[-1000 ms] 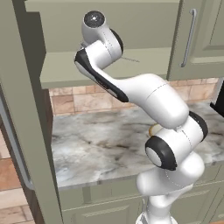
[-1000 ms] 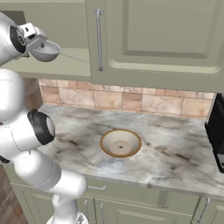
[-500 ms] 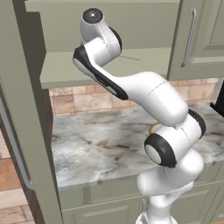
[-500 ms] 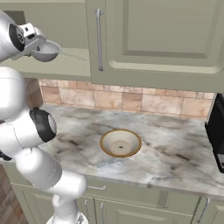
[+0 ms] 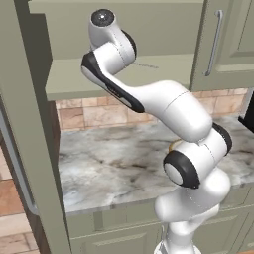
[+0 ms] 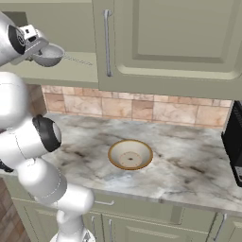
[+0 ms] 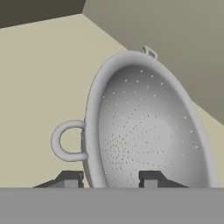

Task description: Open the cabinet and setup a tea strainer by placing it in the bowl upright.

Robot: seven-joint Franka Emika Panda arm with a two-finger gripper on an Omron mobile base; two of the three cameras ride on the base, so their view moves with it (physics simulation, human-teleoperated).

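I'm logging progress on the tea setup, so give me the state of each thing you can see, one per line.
cabinet: door swung open, shelf exposed.
tea strainer: inside the cabinet, rim clamped between the gripper's fingers.
gripper: shut on the tea strainer's rim.
bowl: upright on the counter, nothing in it.

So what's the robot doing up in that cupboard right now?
The cabinet door is already swung open, and the arm has reached up inside it. Its gripper has one finger on each side of the tea strainer's rim, with the strainer up in the cabinet opening above the shelf. The bowl sits on the marble counter below with nothing in it, so the strainer has not been placed yet.
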